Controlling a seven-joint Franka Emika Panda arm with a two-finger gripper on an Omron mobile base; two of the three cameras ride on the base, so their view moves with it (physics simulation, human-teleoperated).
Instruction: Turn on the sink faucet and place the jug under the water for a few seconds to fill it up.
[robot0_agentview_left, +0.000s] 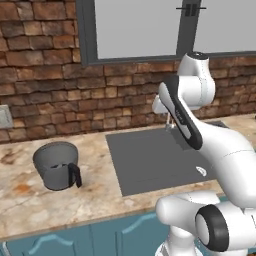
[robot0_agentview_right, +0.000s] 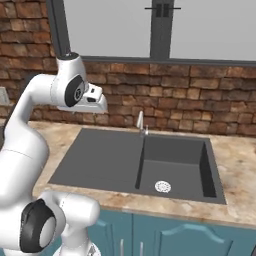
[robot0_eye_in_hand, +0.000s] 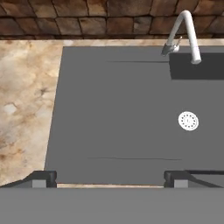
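The dark grey jug (robot0_agentview_left: 56, 165) stands upright on the marble counter left of the sink (robot0_agentview_left: 150, 162), its black handle turned toward the front. At the back rim of the sink (robot0_agentview_right: 100, 160) rises the thin silver faucet (robot0_agentview_right: 141, 121), spout over the deeper basin; no water runs from it. My gripper (robot0_eye_in_hand: 110, 180) hangs high over the sink's flat left part, left of the faucet (robot0_eye_in_hand: 183, 35) and well to the right of the jug. Its fingertips (robot0_eye_in_hand: 43, 179) stand wide apart, open, with nothing between them.
A brick wall (robot0_agentview_right: 190, 100) with a window above runs behind the counter (robot0_agentview_left: 30, 200). The basin has a round white drain (robot0_agentview_right: 162, 186). My own arm (robot0_agentview_left: 185, 120) partly covers the faucet area in the left base view. Teal cabinet doors sit below the counter edge.
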